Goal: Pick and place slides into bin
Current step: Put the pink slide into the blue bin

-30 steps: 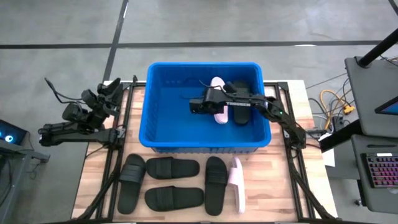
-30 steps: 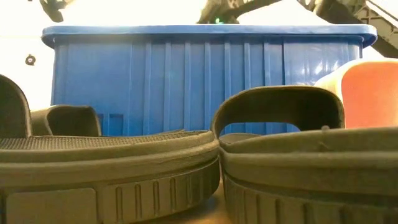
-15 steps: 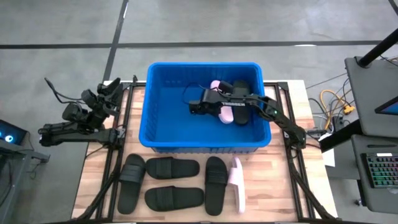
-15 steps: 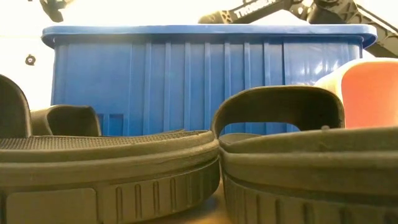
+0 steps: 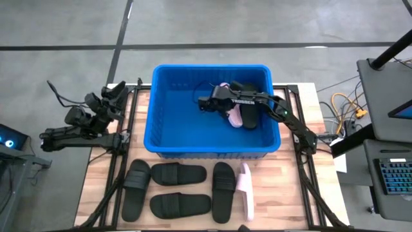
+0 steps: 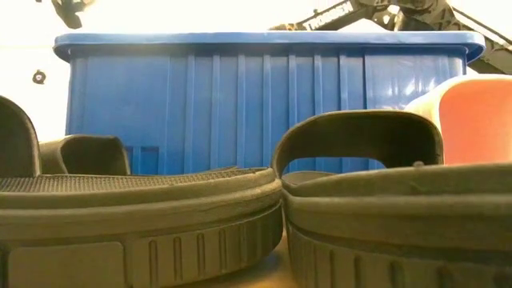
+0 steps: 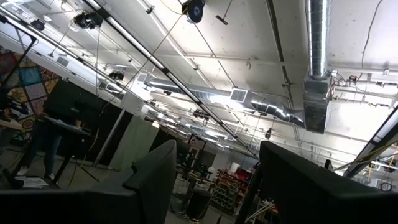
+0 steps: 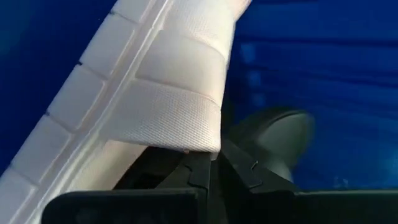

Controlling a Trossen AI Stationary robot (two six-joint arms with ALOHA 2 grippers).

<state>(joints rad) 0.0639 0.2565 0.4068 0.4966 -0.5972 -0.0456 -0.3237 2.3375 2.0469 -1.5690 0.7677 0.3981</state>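
Your right hand hangs over the middle of the blue bin, its arm reaching in from the right-hand rim. In the right wrist view its fingers are pressed together on the edge of the strap of a pale pink slide, which hangs tilted inside the tub. Just beside that slide, toward the bin's far right corner, lies a black slide; the wrist view shows its dark curve close under the pale one.

Your left hand waits well off to the left, over the worktop's far left corner, outside the bin. Its fingers stand apart with nothing between them, pointing up at the ceiling.

On the worktop in front of the bin you have four black slides and one more pale slide. The pale one stands on its edge just to the right of the rightmost black one. From the low view, two black soles fill the foreground and the bin's ribbed wall rises behind them, hiding what is inside.

A keyboard sits on a stand to the right, apart from the worktop.
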